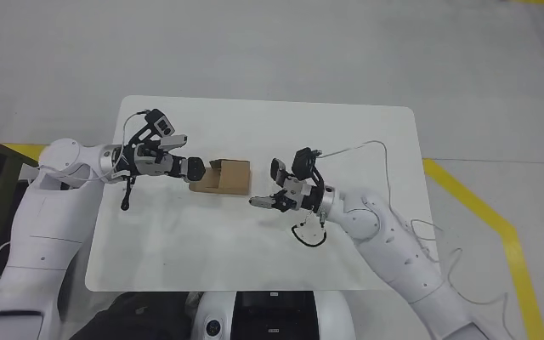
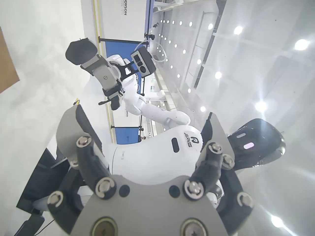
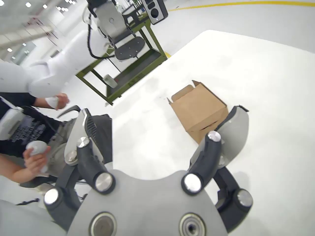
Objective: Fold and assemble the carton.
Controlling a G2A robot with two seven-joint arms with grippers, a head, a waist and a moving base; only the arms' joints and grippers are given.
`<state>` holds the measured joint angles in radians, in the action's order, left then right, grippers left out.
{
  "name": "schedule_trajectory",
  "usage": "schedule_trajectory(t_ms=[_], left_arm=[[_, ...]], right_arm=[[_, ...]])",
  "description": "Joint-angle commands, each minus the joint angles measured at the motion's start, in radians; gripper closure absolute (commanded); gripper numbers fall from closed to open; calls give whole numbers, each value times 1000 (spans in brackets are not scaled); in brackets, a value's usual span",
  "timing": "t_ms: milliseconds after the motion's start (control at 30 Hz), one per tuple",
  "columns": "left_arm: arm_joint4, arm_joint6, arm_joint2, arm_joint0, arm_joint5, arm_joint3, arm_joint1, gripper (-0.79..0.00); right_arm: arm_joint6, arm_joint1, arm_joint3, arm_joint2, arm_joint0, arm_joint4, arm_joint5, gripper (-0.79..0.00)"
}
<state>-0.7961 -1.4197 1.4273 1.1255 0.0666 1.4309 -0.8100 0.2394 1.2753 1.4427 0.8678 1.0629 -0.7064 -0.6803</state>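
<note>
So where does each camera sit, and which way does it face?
Top view: above the arms, looking down at the table; left gripper and right gripper flank the carton.
Left wrist view: on the left wrist, tilted toward the ceiling; its open fingers show.
Right wrist view: on the right wrist, facing the carton; its open fingers show.
Shared: all three catch the carton.

The carton [image 1: 228,177] sits mid-table [image 1: 340,136], with the left gripper [image 1: 198,172] raised near one side and the right gripper [image 1: 265,185] just beside the other. Room to pass lies toward the far and near edges.

Factory hall, yellow floor lines [image 3: 233,2]
</note>
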Motion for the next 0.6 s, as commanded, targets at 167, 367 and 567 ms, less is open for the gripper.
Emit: schedule_trajectory(t_ms=[167,367,567], left_arm=[[-22,-24,39,33,7,31,6,-785],[-22,-24,39,33,7,31,6,-785],[-22,-24,39,33,7,31,6,-785]], right_arm=[[-74,9,16,-29,-27,-229,59,-785],[-74,9,16,-29,-27,-229,59,-785],[-24,11,29,-53,-50,-349,107,-785]])
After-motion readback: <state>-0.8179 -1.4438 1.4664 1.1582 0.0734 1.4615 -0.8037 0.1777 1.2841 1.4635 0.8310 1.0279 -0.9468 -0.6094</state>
